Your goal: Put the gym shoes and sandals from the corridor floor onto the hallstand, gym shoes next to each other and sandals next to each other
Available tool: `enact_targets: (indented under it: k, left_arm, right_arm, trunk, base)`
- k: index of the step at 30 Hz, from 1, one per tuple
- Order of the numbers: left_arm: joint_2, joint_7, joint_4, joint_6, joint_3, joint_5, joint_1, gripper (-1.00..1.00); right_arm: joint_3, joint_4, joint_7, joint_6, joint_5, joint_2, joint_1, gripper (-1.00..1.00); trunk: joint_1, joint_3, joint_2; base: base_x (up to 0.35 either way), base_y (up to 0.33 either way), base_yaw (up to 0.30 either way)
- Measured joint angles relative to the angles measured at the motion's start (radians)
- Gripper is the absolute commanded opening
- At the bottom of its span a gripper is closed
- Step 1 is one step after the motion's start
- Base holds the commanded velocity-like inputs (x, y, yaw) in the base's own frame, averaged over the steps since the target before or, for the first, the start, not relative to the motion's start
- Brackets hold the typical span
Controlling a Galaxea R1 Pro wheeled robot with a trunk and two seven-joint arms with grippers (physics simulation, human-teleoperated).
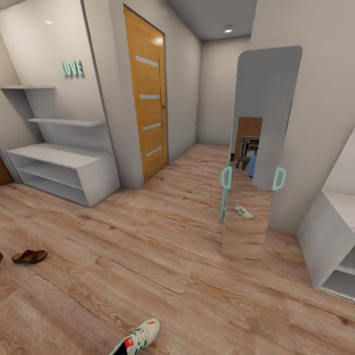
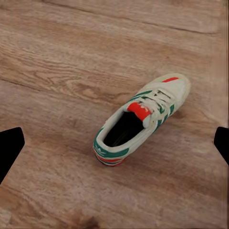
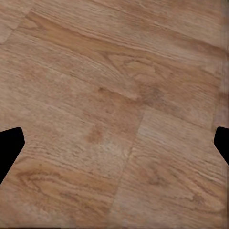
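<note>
One gym shoe lies on the corridor floor at the near edge of the head view. The left wrist view looks down on that white, green and orange gym shoe, which lies on its sole below my open left gripper, well clear of the fingertips. A brown sandal rests on the floor at the left, with a dark sliver beside it at the picture's edge. The pale hallstand stands against the left wall under its floating shelves. Bare planks lie under my open right gripper.
A tall leaning mirror with teal handles stands right of centre, and a gym shoe shows in its glass. A similar low white unit stands at the right. A wooden door lies ahead on the left, with the corridor running on beyond.
</note>
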Motion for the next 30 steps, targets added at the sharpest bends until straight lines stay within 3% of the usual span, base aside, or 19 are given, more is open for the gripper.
enact_targets:
  k: [3,4,9,10,11,16,23,24,30]
  left_arm:
    - [0.018,-0.088,-0.001,0.005,-0.001,-0.046,-0.029,1.00]
    - [0.031,-0.140,-0.001,0.008,-0.001,-0.085,-0.052,1.00]
    - [0.045,-0.210,0.000,0.011,-0.001,-0.150,-0.093,1.00]
    - [0.054,-0.241,0.000,0.017,-0.001,-0.196,-0.126,1.00]
    - [0.058,-0.247,0.001,0.020,-0.002,-0.209,-0.137,1.00]
    - [0.081,-0.262,0.006,0.046,-0.002,-0.253,-0.181,1.00]
    - [0.108,-0.364,0.003,0.138,-0.002,-0.305,-0.219,1.00]
    - [0.116,-0.407,0.002,0.159,-0.002,-0.317,-0.227,1.00]
    - [0.132,-0.455,0.001,0.177,-0.001,-0.328,-0.233,1.00]
  right_arm:
    - [0.000,-0.002,0.000,0.000,0.000,0.000,0.000,1.00]
    - [0.000,-0.004,0.001,0.000,0.000,0.000,0.000,1.00]
    - [-0.001,-0.007,0.001,0.000,-0.001,-0.001,0.000,1.00]
    - [-0.001,-0.010,0.001,0.000,-0.001,-0.001,0.000,1.00]
    - [-0.001,-0.011,0.001,0.000,-0.001,-0.001,0.000,1.00]
    - [-0.001,-0.020,0.001,0.000,-0.002,0.000,0.000,1.00]
    - [0.000,-0.096,0.001,0.005,-0.001,0.001,-0.002,1.00]
    - [0.000,-0.142,0.001,0.013,0.000,0.001,-0.003,1.00]
    - [0.000,-0.245,0.001,0.089,0.000,0.002,-0.008,1.00]
  trunk:
    - [0.000,-0.004,0.000]
    - [0.000,-0.005,0.000]
    - [0.000,-0.011,0.000]
    - [0.000,-0.012,0.000]
    - [0.000,-0.014,0.000]
    - [0.000,-0.016,0.000]
    - [0.000,-0.017,0.000]
    - [0.000,-0.017,0.000]
    - [0.000,-0.017,0.000]
  base:
    - [0.000,0.000,-0.196]
    - [0.000,0.000,-0.194]
    - [0.000,0.000,-0.188]
    - [0.000,0.000,-0.147]
    - [0.000,0.000,-0.117]
    - [0.000,0.000,-0.058]
    - [0.000,0.000,-0.011]
    - [0.000,0.000,-0.003]
    - [0.000,0.000,-0.001]
